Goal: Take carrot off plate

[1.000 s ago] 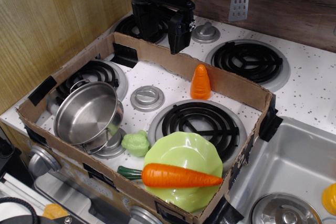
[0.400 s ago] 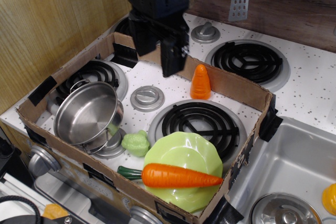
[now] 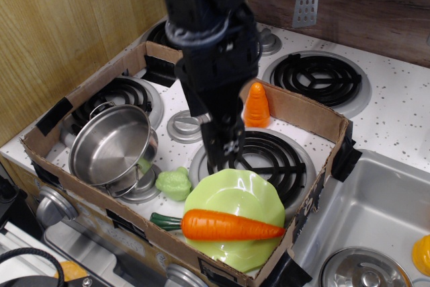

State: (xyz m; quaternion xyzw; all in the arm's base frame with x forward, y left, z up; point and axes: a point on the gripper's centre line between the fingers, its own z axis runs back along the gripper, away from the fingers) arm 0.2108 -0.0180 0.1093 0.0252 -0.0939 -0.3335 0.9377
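Observation:
The carrot (image 3: 232,225) lies on its side across the front part of the lime-green plate (image 3: 236,189). Its dark green stem end sticks out past the plate's left rim, and its tip points right. The plate sits at the front of the cardboard-walled stove area, partly on a black burner (image 3: 269,156). My black gripper (image 3: 218,146) hangs fingers-down just behind the plate's back rim, above the burner's left side. Its jaws look open and empty. It does not touch the carrot.
A steel pot (image 3: 111,142) stands at the left, with a bumpy light green lump (image 3: 175,183) beside the plate. A stubby orange cone (image 3: 256,105) stands at the back cardboard wall (image 3: 302,113). A sink (image 3: 376,213) lies to the right.
The gripper has come forward from the back wall to just behind the plate. The carrot and plate have not moved.

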